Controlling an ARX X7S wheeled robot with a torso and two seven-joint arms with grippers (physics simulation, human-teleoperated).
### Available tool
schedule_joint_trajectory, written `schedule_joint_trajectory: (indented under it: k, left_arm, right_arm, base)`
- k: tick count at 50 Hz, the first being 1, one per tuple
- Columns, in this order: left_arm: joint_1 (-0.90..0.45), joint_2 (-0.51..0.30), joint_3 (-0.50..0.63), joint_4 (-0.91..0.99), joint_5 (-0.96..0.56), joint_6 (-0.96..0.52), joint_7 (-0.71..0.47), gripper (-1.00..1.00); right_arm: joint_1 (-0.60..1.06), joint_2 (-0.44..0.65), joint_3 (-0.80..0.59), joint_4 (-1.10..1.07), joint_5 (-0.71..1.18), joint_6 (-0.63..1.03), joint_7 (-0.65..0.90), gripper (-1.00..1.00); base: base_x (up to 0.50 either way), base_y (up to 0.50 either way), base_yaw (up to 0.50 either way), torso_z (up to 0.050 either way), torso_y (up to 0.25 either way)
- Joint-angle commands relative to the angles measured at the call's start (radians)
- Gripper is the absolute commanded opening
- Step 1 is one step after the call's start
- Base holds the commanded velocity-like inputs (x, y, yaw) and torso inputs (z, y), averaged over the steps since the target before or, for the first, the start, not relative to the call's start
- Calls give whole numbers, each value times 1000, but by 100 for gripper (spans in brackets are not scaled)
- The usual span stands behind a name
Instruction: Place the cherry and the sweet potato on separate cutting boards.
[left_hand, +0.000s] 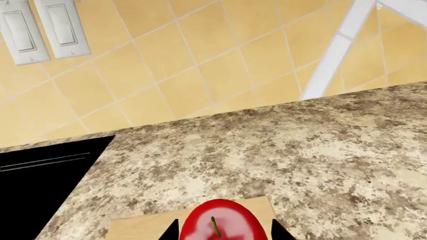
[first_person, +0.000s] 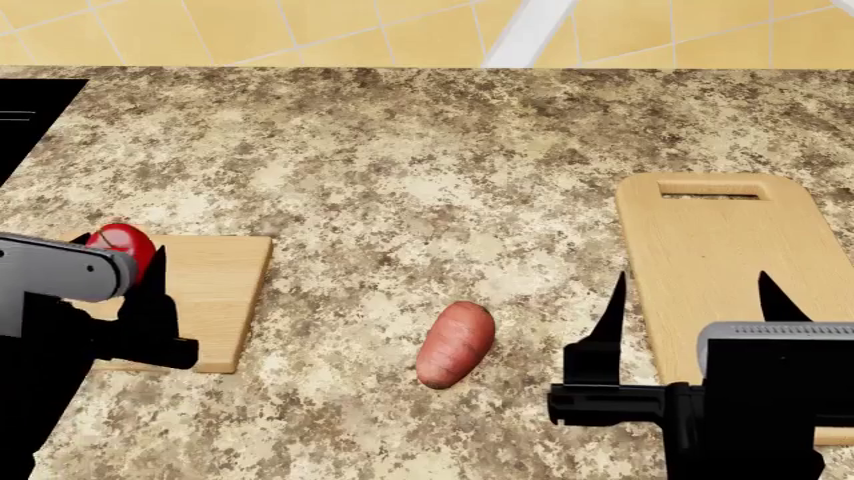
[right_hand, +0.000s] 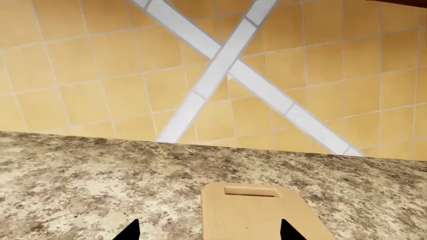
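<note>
The cherry (first_person: 120, 243) is a glossy red round fruit, held between the jaws of my left gripper (first_person: 120, 256) over the left part of the plain cutting board (first_person: 214, 290). In the left wrist view the cherry (left_hand: 230, 220) fills the gap between the fingertips of my left gripper (left_hand: 225, 231), above the board (left_hand: 140, 227). The sweet potato (first_person: 455, 344) lies on the counter between the two boards. My right gripper (first_person: 691, 290) is open and empty over the near left part of the paler, round-cornered cutting board (first_person: 707, 240). In the right wrist view that gripper (right_hand: 209, 232) hangs over this board (right_hand: 257, 212).
A black cooktop (first_person: 27, 110) borders the counter at the far left and also shows in the left wrist view (left_hand: 40, 180). A tiled wall with two light switches (left_hand: 43, 30) stands behind the speckled counter (first_person: 427, 180).
</note>
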Motion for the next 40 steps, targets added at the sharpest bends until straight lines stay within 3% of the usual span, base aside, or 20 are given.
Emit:
schedule_joint_trajectory:
  k: [1,18,26,39,40]
  left_arm:
    - [-216,62,58,-318,40,15,95,-100]
    - [-351,132,112,-727,127,141,193,-100]
    - [-261,113,72,-683,78,133,181,-100]
    - [-258,115,66,-659,65,116,170,-100]
    - [-259,111,66,-653,63,113,170,100]
  right_arm:
    - [-3,-1,3,10,2,-7,1,100]
    - [0,-2,-5,9,4,-5,5,100]
    - [0,1,-1,3,9,3,11,100]
    - [0,2,-1,4,12,3,13,100]
    - [0,2,-1,4,12,3,13,100]
  base:
    - [0,0,0,0,0]
    - [0,0,0,0,0]
    - [0,0,0,0,0]
    - [0,0,0,0,1]
    - [0,0,0,0,0]
